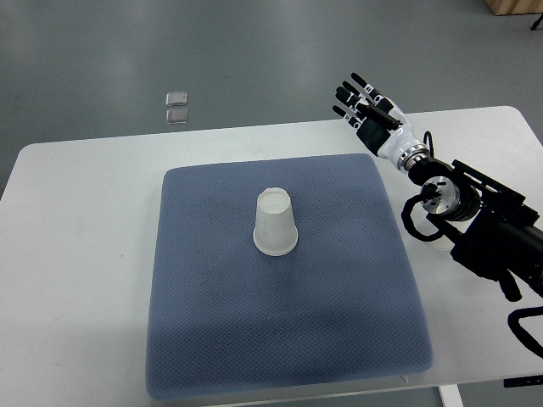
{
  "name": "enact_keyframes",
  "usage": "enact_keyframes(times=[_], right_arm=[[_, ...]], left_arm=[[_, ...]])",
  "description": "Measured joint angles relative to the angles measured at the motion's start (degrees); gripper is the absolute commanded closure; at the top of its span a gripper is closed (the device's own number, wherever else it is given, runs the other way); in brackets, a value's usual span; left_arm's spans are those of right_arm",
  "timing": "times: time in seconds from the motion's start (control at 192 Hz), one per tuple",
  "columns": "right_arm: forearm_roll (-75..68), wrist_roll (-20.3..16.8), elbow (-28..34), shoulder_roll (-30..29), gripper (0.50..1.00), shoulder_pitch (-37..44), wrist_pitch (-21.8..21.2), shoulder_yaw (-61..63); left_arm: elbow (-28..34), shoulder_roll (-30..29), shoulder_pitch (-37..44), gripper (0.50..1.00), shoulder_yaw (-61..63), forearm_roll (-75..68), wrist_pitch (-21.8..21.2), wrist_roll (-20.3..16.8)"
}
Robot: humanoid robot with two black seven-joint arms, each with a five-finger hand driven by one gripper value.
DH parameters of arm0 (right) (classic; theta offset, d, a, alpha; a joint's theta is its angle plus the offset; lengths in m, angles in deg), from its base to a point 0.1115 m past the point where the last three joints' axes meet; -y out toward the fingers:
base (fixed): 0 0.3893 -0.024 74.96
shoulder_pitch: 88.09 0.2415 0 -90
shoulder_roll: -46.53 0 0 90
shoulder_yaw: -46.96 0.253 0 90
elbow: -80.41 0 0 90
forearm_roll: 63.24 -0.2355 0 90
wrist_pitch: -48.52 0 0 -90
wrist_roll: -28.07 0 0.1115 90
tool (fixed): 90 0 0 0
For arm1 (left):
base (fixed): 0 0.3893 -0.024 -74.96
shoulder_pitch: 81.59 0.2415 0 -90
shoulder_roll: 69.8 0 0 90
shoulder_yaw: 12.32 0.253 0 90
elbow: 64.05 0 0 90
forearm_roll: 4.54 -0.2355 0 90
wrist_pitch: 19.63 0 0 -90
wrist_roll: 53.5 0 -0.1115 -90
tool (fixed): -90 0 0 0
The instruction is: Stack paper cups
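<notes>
A white paper cup (276, 223) stands upside down, wide rim down, near the middle of a square blue-grey quilted mat (212, 339) on a white table (76, 254). The right hand (366, 108) hovers past the mat's far right corner, fingers spread, holding nothing. A second cup is partly visible beneath the right arm. To grasp well, it should probably close around the cup's tapered side gently, without crushing it.
</notes>
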Motion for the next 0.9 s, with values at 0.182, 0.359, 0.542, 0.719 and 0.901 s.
enact_keyframes(times=[0.182,0.359,0.542,0.719,0.901], right_arm=[[16.52,-4.44,3.87,8.08,0.574,5.60,-6.24,-4.75],[27.93,-5.77,5.92,14.76,0.574,19.65,-8.78,-28.48],[35.38,-8.73,11.79,16.78,0.574,36.24,-12.18,-56.80],[44.34,-12.83,18.91,15.89,0.574,49.70,-13.55,-76.59],[45.57,-17.80,23.76,16.89,0.572,59.01,-17.40,-84.36]], left_arm=[[-0.30,0.00,0.00,0.500,0.08,0.00,0.07,0.00],[-0.56,0.00,0.00,0.500,0.26,-0.04,0.13,0.00],[-0.68,0.00,-0.03,0.500,0.32,-0.18,0.22,0.01],[-0.70,0.00,-0.03,0.500,0.32,-0.19,0.27,0.01],[-0.69,0.00,-0.04,0.500,0.32,-0.19,0.27,0.01]])
